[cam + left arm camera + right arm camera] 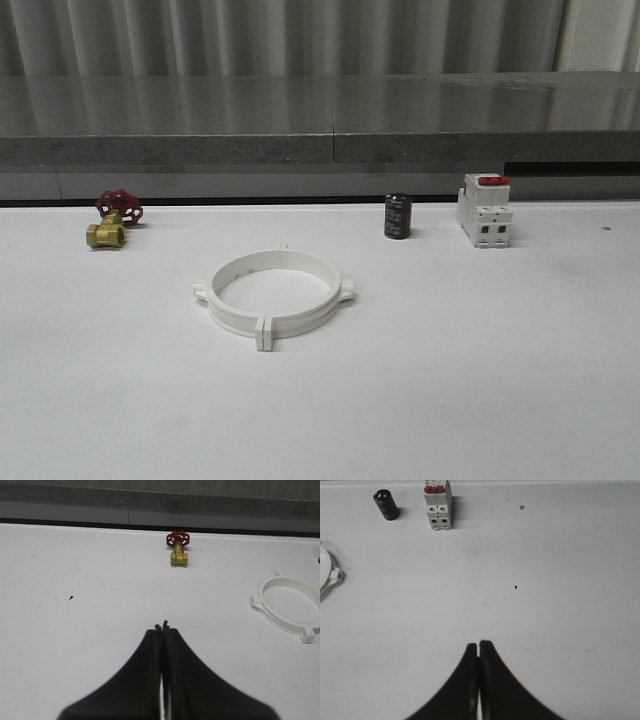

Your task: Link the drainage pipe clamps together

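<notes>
The 2 white plastic half-ring drainage pipe clamps (273,291) already sit joined as 1 ring mid-counter (480,380), so connecting looks finished; left gripper (162,627) and right gripper (479,643) rest clenched, empty, well apart from it.

white drainage pipe clamps (272,290), joined as one ring, flat on table centre

Clamps (272,292) lie centre-front; valve (113,222) behind-left, capacitor (398,217) and breaker (484,210) behind-right
</notes>
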### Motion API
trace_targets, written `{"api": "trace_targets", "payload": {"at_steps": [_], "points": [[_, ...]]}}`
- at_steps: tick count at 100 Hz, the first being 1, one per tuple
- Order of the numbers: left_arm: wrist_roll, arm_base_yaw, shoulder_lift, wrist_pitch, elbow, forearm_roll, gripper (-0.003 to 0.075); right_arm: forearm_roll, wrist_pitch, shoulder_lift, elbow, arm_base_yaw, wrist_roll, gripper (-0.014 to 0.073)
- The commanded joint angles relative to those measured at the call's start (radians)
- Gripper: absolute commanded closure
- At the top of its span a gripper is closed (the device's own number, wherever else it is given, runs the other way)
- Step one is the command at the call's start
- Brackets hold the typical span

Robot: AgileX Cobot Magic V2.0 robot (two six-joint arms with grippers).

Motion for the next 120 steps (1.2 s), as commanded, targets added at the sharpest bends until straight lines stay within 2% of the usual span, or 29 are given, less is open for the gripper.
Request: {"api": "trace_targets", "payload": {"at_steps": [1,22,48,64,71,90,120], "points": [[-0.001,0.001,0.01,-0.072,-0.026,-0.015,0.074,-0.032,-0.05,-0.003,-0.022,-0.006,-0.009,0.0662],[-0.001,0.001,0.01,-0.072,-0.026,-0.015,0.074,-0.055,-0.058,-0.01,-0.018,-0.006,-0.009,0.0662],[-0.001,0.001,0.01,-0.072,-0.026,-0.015,0.074,-0.065,-0.183,-0.142,0.068,-0.011,-0.009,0.0662],[-0.001,0.001,0.01,-0.072,-0.026,-0.015,0.074,-0.015,-0.263,-0.236,0.156,-0.086,-0.02,0.0662],[-0.001,0.001,0.01,-0.072,-0.026,-0.015,0.074,0.031,-0.32,-0.281,0.205,-0.125,-0.078,0.0662],[-0.001,0.001,0.01,-0.072,-0.026,-0.015,0.074,0.236,-0.503,-0.4,0.359,-0.203,-0.338,0.0662],[-0.001,0.001,0.01,-0.072,-0.026,-0.015,0.074,0.246,-0.718,-0.561,0.566,-0.201,-0.348,0.0662]]}}
